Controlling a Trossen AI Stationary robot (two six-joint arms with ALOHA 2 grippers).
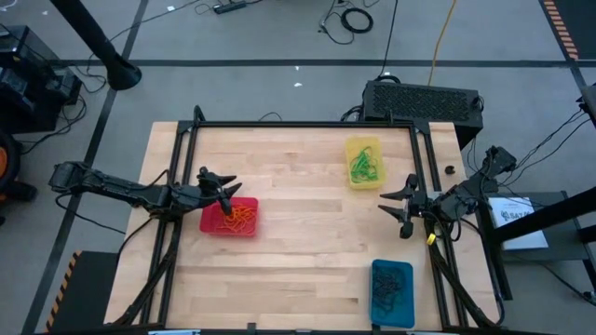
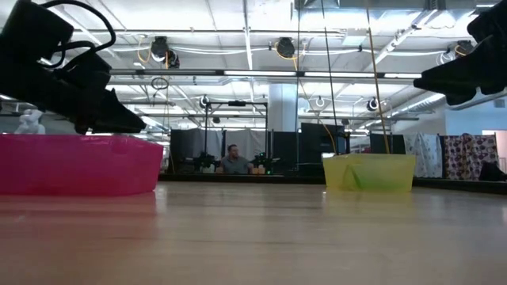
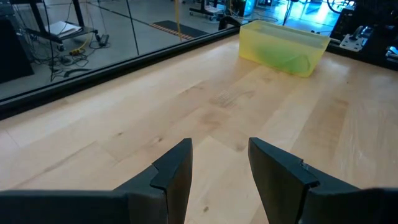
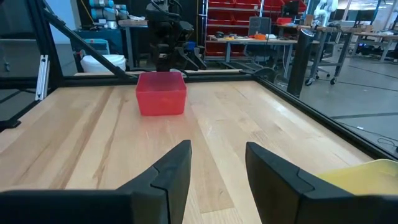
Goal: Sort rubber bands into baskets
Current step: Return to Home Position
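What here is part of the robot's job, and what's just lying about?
Job: red basket with orange bands, yellow basket with green bands, blue basket with dark bands; left hand by red basket, right hand at table's right edge.
Lying about: black box, floor cables.

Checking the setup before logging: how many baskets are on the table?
3. In the high view: the red rectangular plastic basket at left, the yellow plastic basket at upper right, the blue plastic basket at lower right. None appears hidden.

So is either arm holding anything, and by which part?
Nothing is held. The left tool and the right tool both stand open, with only bare table showing in each gap.
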